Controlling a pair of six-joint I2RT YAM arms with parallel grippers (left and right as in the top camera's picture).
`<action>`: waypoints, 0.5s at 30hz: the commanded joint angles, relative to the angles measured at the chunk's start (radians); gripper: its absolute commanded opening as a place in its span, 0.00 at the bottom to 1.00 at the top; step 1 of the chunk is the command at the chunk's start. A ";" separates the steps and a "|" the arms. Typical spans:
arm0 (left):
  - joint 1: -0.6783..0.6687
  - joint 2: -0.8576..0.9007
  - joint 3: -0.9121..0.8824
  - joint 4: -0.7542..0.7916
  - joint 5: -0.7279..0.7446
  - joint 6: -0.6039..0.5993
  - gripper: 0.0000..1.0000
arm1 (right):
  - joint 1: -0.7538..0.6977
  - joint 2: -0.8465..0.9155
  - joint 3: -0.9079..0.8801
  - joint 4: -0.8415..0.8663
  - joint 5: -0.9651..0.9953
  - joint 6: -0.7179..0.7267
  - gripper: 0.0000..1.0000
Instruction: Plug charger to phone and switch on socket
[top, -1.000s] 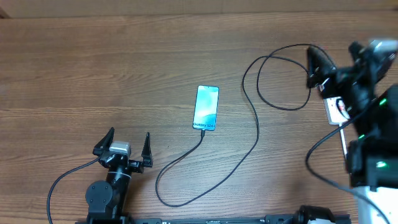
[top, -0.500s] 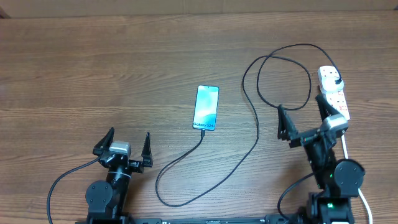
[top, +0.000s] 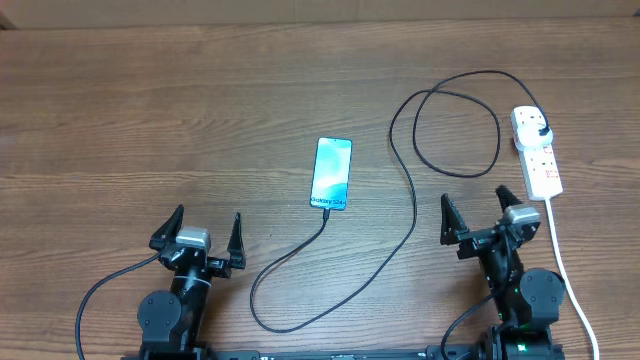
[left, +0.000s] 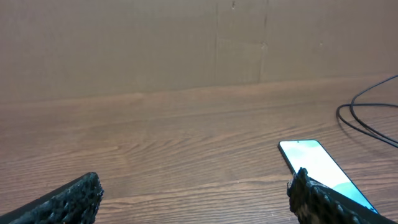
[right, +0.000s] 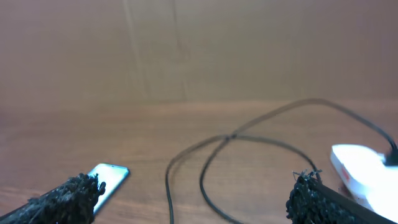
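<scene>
1. My left gripper (top: 208, 222) sat at the lower left of the overhead view. Its two black fingers were spread as wide as they go, with nothing between them.
2. In the left wrist view, those fingers (left: 67, 199) showed rough, grainy black pads above bare wood.
3. My right gripper (top: 476, 208) sat at the lower right of the overhead view, equally wide open and holding nothing. Its pads (right: 62, 198) had the same coarse black texture.
4. The table (top: 150, 100) was brown wood-grain board with long horizontal streaks.
5. The phone (top: 332, 173) lay flat near the middle of the overhead view. It was a slim rectangle with dark edges and a glowing cyan screen. It appeared at the lower right of the left wrist view (left: 314, 163) and at the lower left of the right wrist view (right: 109, 177).
6. The charger (top: 412, 215) was a thin black cable. One end met the phone's lower short edge, though I could not tell how firmly it was seated. From there it curved down toward the bottom edge, climbed to the right of the phone and made a loose loop at the upper right.
7. The cable ended in a white plug (top: 540, 128) sitting in the upper end of the socket (top: 543, 165).
8. The socket was a long white plastic strip with small red markings, lying at the right edge of the overhead view. I could not read its switch position.
9. A thicker white cord (top: 565, 270) ran from the strip's lower end toward the bottom right corner.
</scene>
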 joint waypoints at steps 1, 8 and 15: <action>0.006 -0.010 -0.003 -0.003 -0.010 0.019 0.99 | 0.007 -0.010 -0.011 -0.053 0.061 -0.003 1.00; 0.006 -0.010 -0.003 -0.003 -0.010 0.019 0.99 | 0.007 -0.114 -0.011 -0.256 0.146 -0.002 1.00; 0.006 -0.010 -0.003 -0.003 -0.010 0.019 0.99 | 0.010 -0.263 -0.011 -0.254 0.181 0.001 1.00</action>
